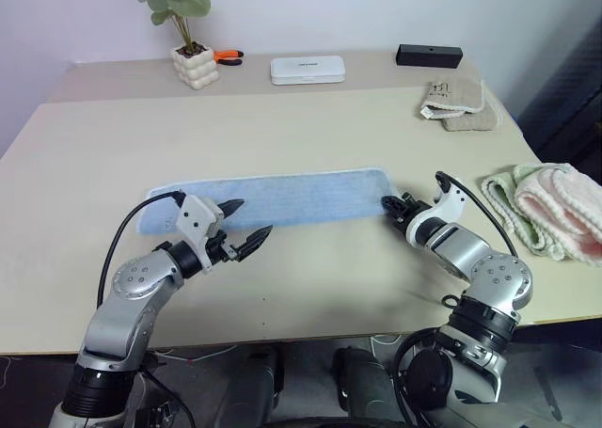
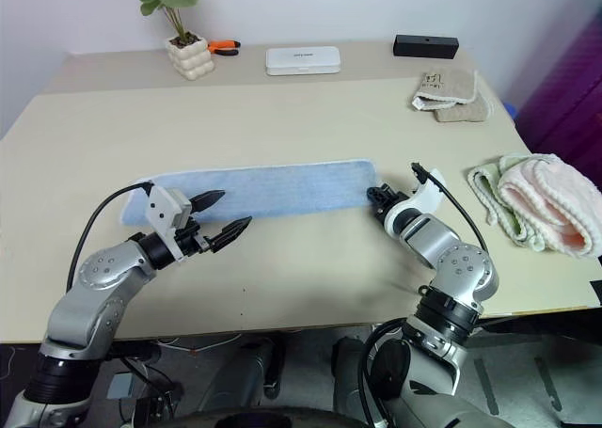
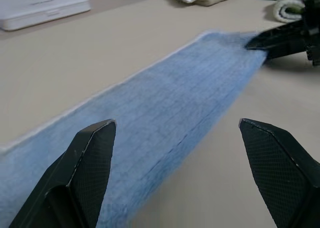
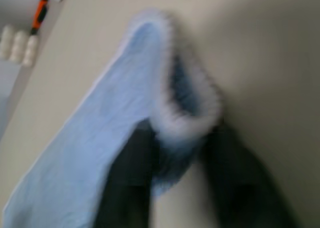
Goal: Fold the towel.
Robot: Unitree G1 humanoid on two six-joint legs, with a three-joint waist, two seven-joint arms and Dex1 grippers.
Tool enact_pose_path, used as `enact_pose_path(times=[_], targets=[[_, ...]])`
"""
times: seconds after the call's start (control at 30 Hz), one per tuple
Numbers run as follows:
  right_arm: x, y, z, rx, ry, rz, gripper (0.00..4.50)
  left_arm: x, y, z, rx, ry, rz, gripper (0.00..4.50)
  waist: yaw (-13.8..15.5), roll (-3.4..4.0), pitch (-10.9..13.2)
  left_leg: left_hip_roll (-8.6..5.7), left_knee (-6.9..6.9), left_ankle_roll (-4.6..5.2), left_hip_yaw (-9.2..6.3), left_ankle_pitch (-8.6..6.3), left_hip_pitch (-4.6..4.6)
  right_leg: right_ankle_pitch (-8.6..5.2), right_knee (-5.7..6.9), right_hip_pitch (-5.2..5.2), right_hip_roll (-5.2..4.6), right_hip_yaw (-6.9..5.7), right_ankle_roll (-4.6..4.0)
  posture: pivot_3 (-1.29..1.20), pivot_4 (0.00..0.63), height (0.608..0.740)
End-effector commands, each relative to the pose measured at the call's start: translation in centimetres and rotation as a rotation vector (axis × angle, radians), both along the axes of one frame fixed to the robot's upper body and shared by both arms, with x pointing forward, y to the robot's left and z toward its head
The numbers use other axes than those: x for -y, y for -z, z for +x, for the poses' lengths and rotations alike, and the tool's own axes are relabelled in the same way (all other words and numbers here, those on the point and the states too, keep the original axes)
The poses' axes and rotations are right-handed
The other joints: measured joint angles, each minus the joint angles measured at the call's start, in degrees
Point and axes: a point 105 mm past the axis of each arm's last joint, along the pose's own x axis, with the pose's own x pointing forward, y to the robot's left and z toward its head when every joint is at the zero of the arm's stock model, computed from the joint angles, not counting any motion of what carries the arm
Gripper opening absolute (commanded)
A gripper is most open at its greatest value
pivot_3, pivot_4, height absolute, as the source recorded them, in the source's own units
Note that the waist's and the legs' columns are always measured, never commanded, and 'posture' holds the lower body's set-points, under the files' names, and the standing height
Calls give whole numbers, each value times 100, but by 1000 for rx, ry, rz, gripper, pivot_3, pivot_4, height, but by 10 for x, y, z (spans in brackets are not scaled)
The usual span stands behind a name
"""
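Left hand (image 1: 246, 219): fingers spread, hovering just over the near edge of the towel (image 1: 282, 198) toward its left end. Right hand (image 1: 390, 205): pinching the towel's right end. Towel: long blue strip lying flat across mid-desk (image 1: 282, 127); plant (image 1: 188, 33), white case (image 1: 308, 69) at far edge.

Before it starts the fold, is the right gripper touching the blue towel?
Touching. In the right wrist view the right gripper is pinched on the bunched end of the towel.
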Motion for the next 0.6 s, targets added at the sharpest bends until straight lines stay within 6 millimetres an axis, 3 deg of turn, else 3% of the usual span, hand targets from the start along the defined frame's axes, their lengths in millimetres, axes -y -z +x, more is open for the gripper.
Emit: enact_pose_path(times=[0.03, 0.17, 0.27, 0.37, 0.47, 0.6], targets=[[11, -17, 1, 58, 38, -12, 32, 2, -12, -3, 52, 5, -11, 4022, 11, 1, 0, 0, 0, 0, 0, 0, 0, 0, 0, 0, 0, 0, 0, 0, 150, 731], [35, -34, -8, 122, 28, -152, 32, 1, -12, 0, 54, 1, -12, 4022, 21, 4, 2, -1, -1, 1, 0, 0, -1, -1, -3, 0, -1, -1, 0, 0, 150, 731], [60, -58, -17, 207, 5, -305, 32, -1, -10, 2, 54, -2, -4, 4022, 22, 6, 4, -2, 0, 3, 0, -1, -4, -2, -7, 1, -3, -3, -1, 0, 150, 731], [61, -82, -22, 302, -90, -465, 32, -3, -8, 5, 53, -2, -1, 4022, -15, 6, 4, 0, 0, 4, 1, -1, -4, -12, -8, 1, -2, -5, -16, 0, 150, 731], [35, -100, -25, 420, -260, -642, 32, -3, -8, 9, 57, 2, 5, 4022, -51, 7, 5, 13, -2, 4, 4, -2, -2, -12, -7, 0, 8, -4, -15, 0, 150, 731], [-32, -98, -40, 576, -612, -809, 32, -1, -11, 14, 70, 7, 9, 4022, -33, 3, 6, 21, -3, 4, 3, -2, -1, -12, -11, 1, 15, -4, -14, 0, 150, 731]])
